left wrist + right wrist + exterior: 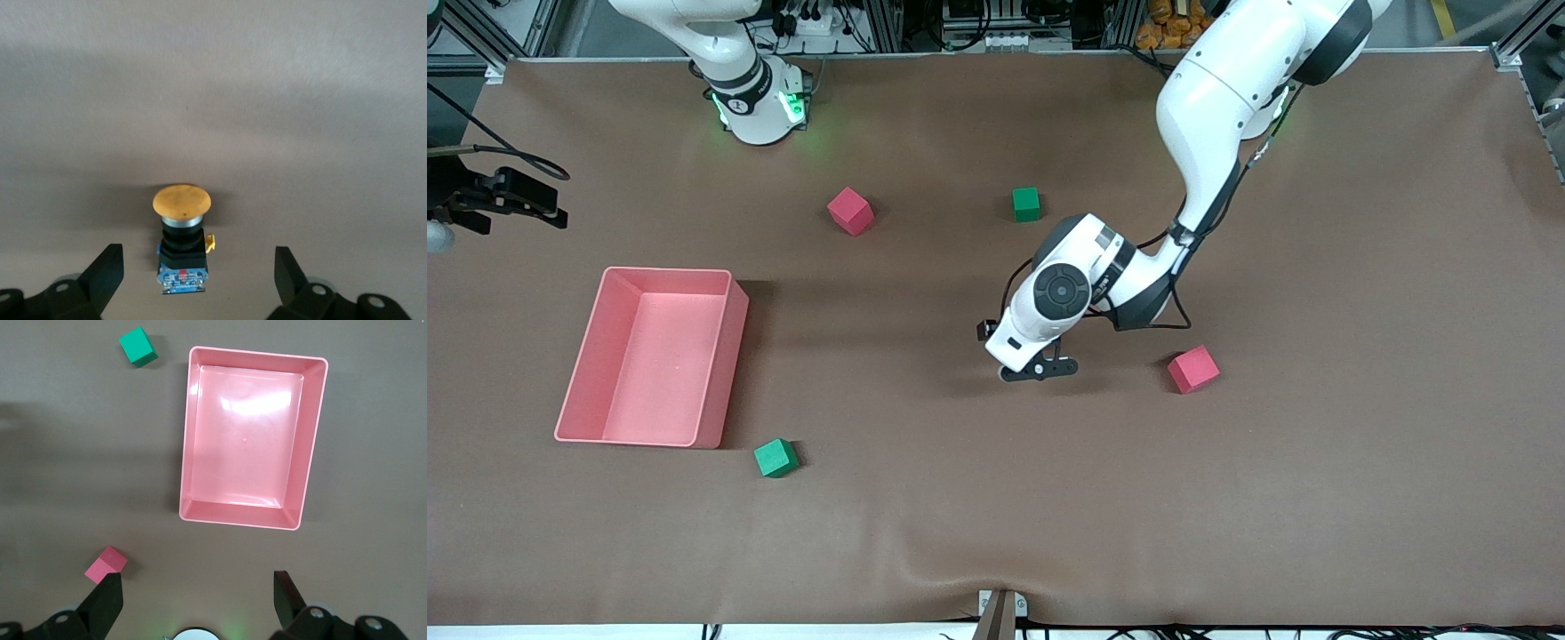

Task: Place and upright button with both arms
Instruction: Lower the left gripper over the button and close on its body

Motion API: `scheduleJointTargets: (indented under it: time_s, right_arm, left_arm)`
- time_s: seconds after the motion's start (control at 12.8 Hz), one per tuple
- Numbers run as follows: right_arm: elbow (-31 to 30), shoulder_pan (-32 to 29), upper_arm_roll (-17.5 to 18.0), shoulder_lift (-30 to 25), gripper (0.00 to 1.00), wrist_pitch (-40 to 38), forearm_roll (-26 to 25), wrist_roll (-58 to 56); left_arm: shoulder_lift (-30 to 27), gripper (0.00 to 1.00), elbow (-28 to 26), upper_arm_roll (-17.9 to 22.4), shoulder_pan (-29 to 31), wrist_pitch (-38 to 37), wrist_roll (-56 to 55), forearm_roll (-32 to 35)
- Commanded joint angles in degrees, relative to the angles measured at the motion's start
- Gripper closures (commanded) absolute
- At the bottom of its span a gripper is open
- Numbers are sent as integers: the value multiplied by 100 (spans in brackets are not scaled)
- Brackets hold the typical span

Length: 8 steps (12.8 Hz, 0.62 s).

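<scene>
The left arm reaches from the upper right of the front view down to the middle of the brown table (1316,498), where the left gripper (1040,371) sits low over the mat, between a green cube (1026,204) above it in frame and a red cube (1192,369) just toward the left arm's end. In the left wrist view the button (181,245) lies on the mat between the spread black fingers (105,277), touching neither; its orange cap points away from the camera, and its black and blue body is nearest the lens. The claw is wide, with nothing in it. The right arm waits, its gripper (197,600) also wide and holding nothing, high over the pink tray (310,447) at the centre left of the front view. Another red cube (849,211) sits upper centre, and a second green cube (775,458) lies just below the tray's lower corner.
</scene>
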Motion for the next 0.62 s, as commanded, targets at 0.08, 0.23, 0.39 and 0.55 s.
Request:
scheduleJointTargets:
  time_s: [0.08, 0.23, 0.39, 0.55]
  right_arm:
    - [120, -40, -8, 57, 0, -281, 34, 128]
    - [41, -31, -8, 13, 0, -343, 43, 626]
    - [67, -22, -8, -5, 0, -379, 43, 752]
    - [111, -31, -8, 4, 0, -326, 34, 744]
  left_arm:
    - [227, 0, 129, 108, -194, 26, -273, 468]
    - [263, 0, 129, 116, -177, 26, -273, 486]
    - [263, 4, 129, 116, -150, 26, -264, 504]
    - [272, 8, 129, 178, -150, 26, -229, 504]
